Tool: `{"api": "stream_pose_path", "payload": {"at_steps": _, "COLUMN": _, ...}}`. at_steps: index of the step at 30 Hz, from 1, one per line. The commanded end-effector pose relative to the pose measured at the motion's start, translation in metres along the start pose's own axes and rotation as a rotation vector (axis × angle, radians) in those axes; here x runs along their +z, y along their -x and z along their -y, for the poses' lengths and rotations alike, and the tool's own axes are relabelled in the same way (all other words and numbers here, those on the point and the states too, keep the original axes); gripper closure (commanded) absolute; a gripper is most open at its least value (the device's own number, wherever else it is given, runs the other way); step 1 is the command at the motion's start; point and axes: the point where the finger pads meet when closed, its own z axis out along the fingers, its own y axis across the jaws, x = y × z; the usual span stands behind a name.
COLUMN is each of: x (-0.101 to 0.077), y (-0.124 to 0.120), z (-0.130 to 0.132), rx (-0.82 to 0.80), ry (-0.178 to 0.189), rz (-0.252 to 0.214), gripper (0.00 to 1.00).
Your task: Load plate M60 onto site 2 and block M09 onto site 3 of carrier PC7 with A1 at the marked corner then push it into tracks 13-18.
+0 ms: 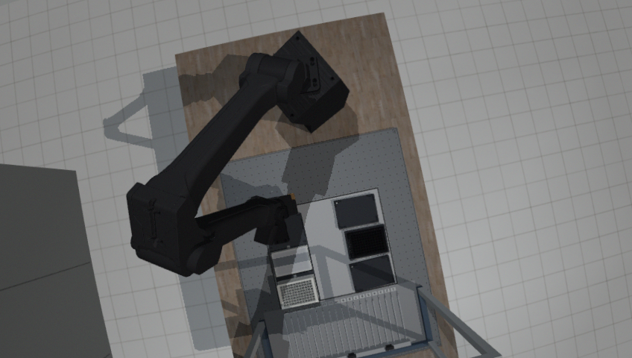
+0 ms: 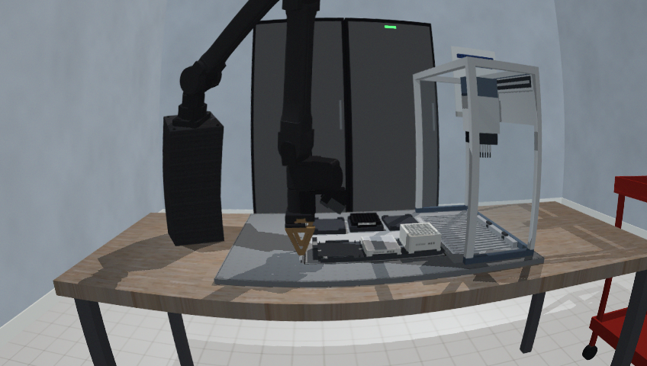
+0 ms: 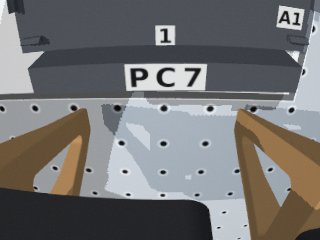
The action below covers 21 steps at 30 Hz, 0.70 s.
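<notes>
Both plates already sit on carrier PC7 (image 3: 164, 76), which lies on the apron short of the rails (image 2: 471, 231). We find the claw (image 3: 160, 160) wide open and empty, low behind the handle, evidently placed to push. The instrument frame (image 2: 471, 181) stands over the rails.
</notes>
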Motion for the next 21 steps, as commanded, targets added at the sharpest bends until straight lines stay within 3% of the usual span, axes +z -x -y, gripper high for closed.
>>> {"api": "stream_pose_path", "payload": {"at_steps": 1, "x": 0.0016, "y": -0.0042, "z": 0.0039, "rx": 0.007, "ry": 0.001, "rz": -0.001, "gripper": 0.20}}
{"api": "stream_pose_path", "payload": {"at_steps": 21, "x": 0.0024, "y": 0.0031, "z": -0.0009, "rx": 0.008, "ry": 0.007, "rz": -0.007, "gripper": 0.20}}
